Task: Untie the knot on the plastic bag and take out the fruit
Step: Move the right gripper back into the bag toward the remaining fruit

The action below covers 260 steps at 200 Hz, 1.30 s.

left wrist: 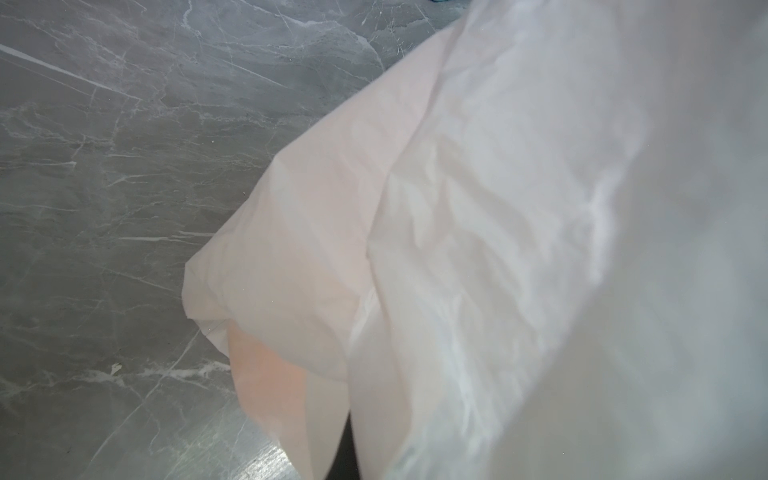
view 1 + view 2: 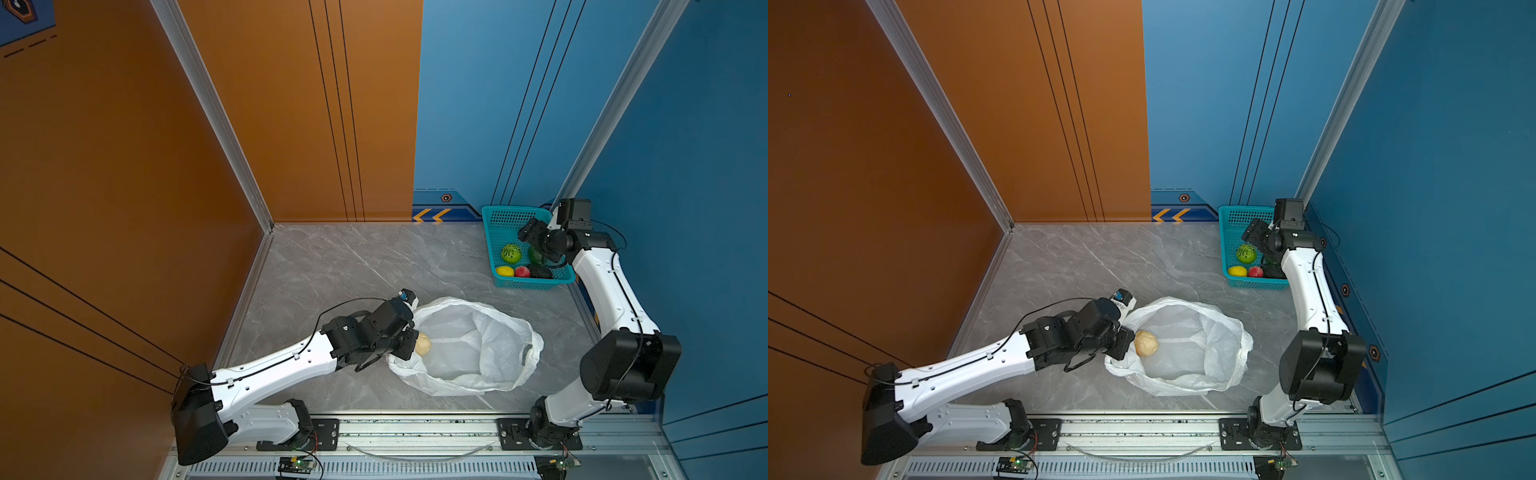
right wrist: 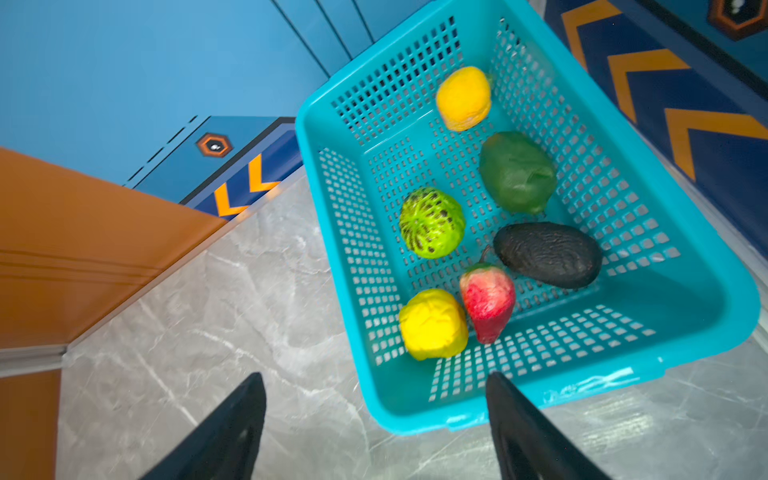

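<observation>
The thin, crinkly, translucent white plastic bag (image 2: 478, 345) is showing a faint pink tint along its folds in the left wrist view. The cream knobbly round fruit (image 2: 1145, 343) inside it is looking pale tan. In the teal perforated plastic basket (image 3: 307, 141) at the far right, the round melon ball (image 3: 431, 222) is showing bright green with dark stripes. The lumpy lemon (image 3: 432, 324) is glowing yellow and the tapered apple (image 3: 487, 301) is showing red blotched with white. The wrinkled avocado (image 3: 548, 254) is looking near-black, the oval mango (image 3: 517, 171) dull green and the rounded orange fruit (image 3: 463, 97) yellow-orange. The marble bench (image 2: 353, 266) is showing grey with white veins. The left tool (image 2: 409, 345) and right tool (image 3: 374, 382) are showing black.
</observation>
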Tool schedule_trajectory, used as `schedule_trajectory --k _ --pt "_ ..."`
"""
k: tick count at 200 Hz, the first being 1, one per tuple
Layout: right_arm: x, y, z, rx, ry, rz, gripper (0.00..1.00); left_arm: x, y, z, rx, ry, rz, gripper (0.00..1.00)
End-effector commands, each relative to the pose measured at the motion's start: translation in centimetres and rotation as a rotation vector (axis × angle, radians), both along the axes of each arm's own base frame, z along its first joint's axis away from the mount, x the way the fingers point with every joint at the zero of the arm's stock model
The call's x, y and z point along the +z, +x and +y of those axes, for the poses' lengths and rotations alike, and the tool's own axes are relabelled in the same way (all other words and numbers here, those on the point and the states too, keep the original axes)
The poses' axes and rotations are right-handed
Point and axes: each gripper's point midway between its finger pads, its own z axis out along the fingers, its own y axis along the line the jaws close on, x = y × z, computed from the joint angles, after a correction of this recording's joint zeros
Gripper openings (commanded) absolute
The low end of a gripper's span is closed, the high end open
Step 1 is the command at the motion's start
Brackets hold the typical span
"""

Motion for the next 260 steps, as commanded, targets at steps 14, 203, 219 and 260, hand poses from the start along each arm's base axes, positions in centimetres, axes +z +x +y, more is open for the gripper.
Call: schedule_trajectory --k 14,203,219,260 --pt "1.3 -5.3 5.4 0.168 0.04 0.034 0.84 -0.1 0.0 0.8 0.012 0.022 -0.002 0.0" --pt "-3.0 -28.0 26.7 0.808 -0.152 0.034 0.85 0.2 0.3 1.9 0.029 0.072 -0.003 0.0" --pt "-5.1 -28.3 27.0 0.82 -0.227 0.038 0.84 0.1 0.2 2.0 0.029 0.077 0.001 0.0" --pt "-9.3 -28.2 27.6 0.826 -0.276 0.051 0.84 1.3 0.8 1.5 0.038 0.047 -0.005 0.0"
